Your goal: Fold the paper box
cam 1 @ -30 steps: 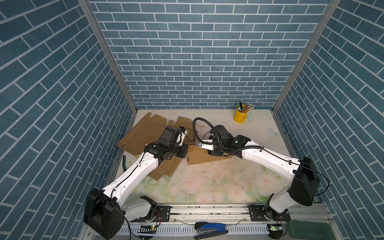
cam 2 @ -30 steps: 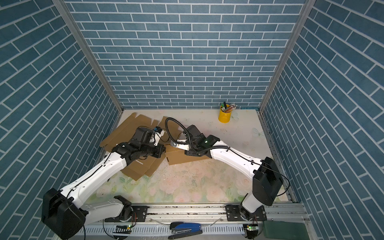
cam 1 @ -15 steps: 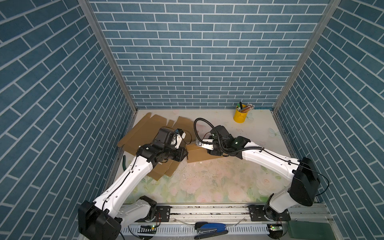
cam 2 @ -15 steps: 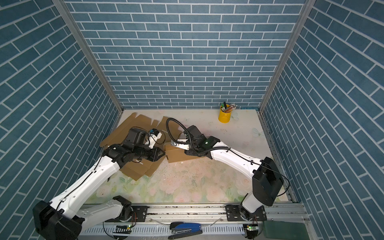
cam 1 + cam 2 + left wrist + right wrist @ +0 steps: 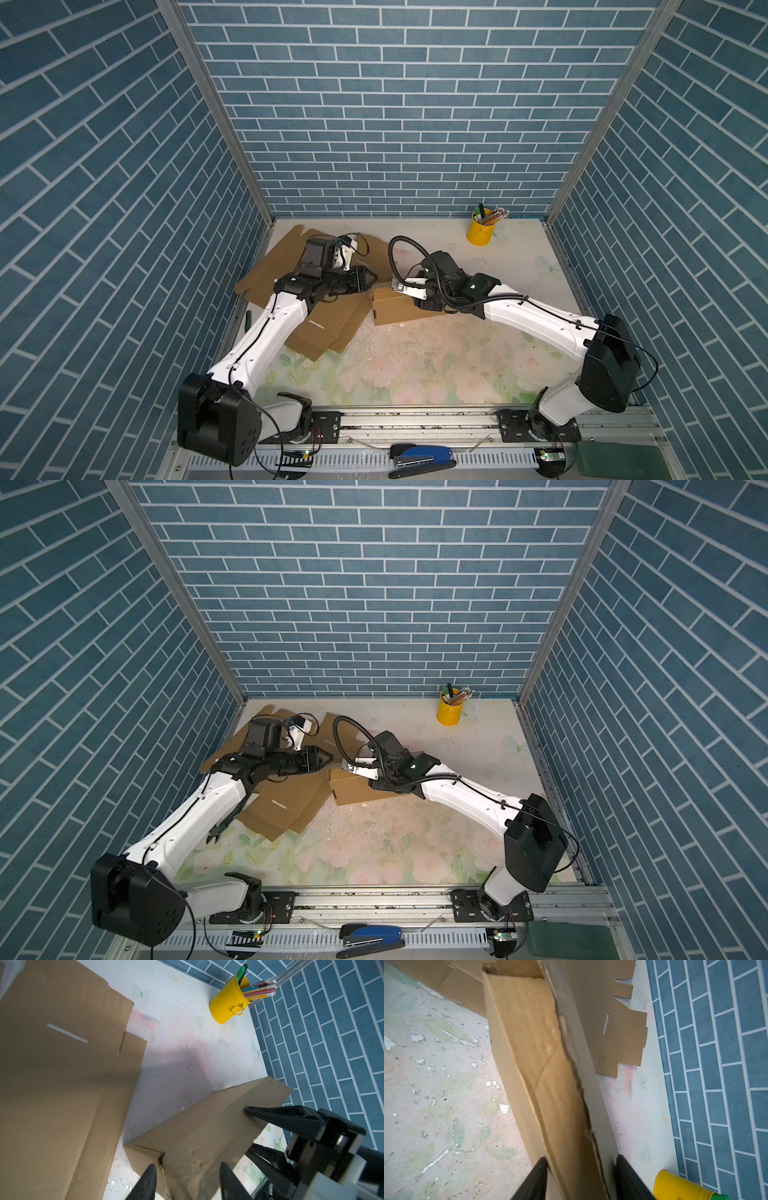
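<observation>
The paper box (image 5: 390, 311) (image 5: 349, 791) is brown cardboard, partly folded, with a long raised wall in the middle of the table. In the right wrist view my right gripper (image 5: 581, 1162) is shut on that folded wall (image 5: 546, 1064), one finger pressed on each side. In both top views it (image 5: 419, 305) (image 5: 374, 785) reaches in from the right. My left gripper (image 5: 187, 1169) is open, its black fingertips (image 5: 149, 1169) apart just short of the box's end corner (image 5: 207, 1130). In both top views it (image 5: 370, 276) (image 5: 328, 757) hangs at the box's left end.
Flat cardboard sheets (image 5: 328, 328) (image 5: 282, 808) (image 5: 62, 1084) lie left of the box, partly under the left arm. A yellow cup of pencils (image 5: 480, 232) (image 5: 449, 710) (image 5: 228, 1003) stands at the back right. A blue stapler (image 5: 422, 455) rests on the front rail. Brick walls enclose the table.
My left gripper has opened and let go of the cardboard, and the left arm has shifted. The right gripper has kept its grip and place.
</observation>
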Motion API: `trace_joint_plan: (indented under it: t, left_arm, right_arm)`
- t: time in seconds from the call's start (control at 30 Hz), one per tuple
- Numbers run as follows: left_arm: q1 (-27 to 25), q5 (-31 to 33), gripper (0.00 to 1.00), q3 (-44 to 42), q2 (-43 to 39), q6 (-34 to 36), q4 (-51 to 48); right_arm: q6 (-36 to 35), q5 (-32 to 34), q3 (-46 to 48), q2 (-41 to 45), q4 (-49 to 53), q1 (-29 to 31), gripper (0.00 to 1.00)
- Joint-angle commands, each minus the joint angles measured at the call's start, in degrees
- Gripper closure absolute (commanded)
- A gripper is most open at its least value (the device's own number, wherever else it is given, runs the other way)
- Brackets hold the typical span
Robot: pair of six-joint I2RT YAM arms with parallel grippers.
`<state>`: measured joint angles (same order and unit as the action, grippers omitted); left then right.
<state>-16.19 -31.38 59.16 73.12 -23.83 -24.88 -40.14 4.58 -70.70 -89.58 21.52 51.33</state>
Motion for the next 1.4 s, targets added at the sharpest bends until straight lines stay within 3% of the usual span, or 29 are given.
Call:
trace_joint_plan:
  t: [0.0, 0.23, 0.63, 0.87, 1.0, 1.37]
  left_arm:
    - [-0.6, -0.6, 0.49, -0.9, 0.5, 0.6, 1.4]
    - [-0.5, 0.1, 0.55, -6.5, 0.6, 2.1, 1.2]
    - [-0.6, 0.1, 0.55, -9.8, 0.9, 0.7, 4.3]
    - [-0.1, 0.6, 0.45, -2.0, -1.8, 0.6, -1.7]
    - [-1.4, -0.9, 0.38, -2.3, -2.4, -1.2, -0.4]
    - [-1.7, 1.1, 0.42, -7.6, 1.4, 1.9, 0.8]
  right_arm:
    - [2.4, -0.6, 2.6, 0.0, 2.4, -0.2, 0.47]
    - [4.3, -1.8, 1.8, 0.2, 3.4, -0.7, 0.44]
    - [9.2, -6.4, 0.3, 2.1, 5.1, -3.1, 0.39]
    - [8.0, -5.9, -0.7, -0.8, 5.6, -3.3, 0.42]
    - [8.1, -6.3, -1.9, -2.1, 6.0, -3.6, 0.42]
    - [9.0, -8.4, -5.0, -4.5, 8.6, -5.3, 0.41]
